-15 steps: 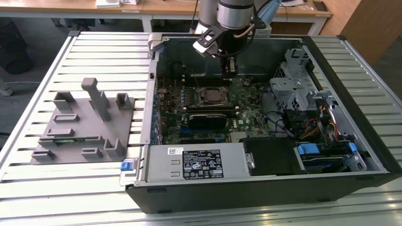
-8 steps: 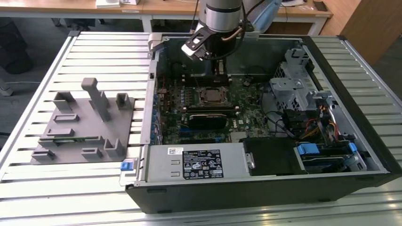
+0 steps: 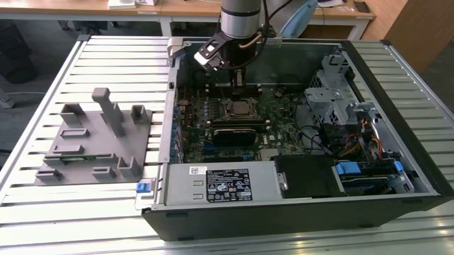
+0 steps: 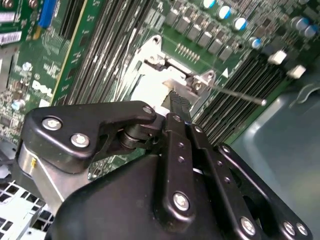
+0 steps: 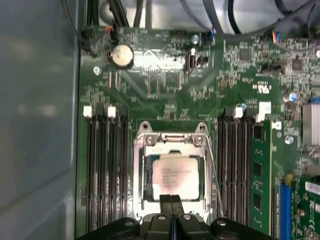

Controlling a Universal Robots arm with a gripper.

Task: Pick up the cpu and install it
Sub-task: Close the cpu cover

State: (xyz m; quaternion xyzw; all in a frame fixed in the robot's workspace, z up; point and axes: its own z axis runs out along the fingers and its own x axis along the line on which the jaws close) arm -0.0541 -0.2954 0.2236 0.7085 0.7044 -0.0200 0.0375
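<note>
1. A slatted desk (image 3: 71, 212) carries an open computer case (image 3: 284, 219).
2. The motherboard (image 5: 165, 95) lies flat inside the case, towards its far left.
3. A metal socket frame (image 5: 139, 165) surrounds the cpu (image 5: 176, 176), which sits flat in its socket; being square, it has no long axis.
4. The hand (image 5: 171, 204) is clenched on nothing, its fingertips pressed together directly above one edge of the cpu.

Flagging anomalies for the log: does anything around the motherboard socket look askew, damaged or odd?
Nothing damaged or spilled. The cpu lies flat and square in the socket frame, the shut pincer at its edge. One oddity: the socket's thin lever seems to stick out sideways, unlatched.
</note>
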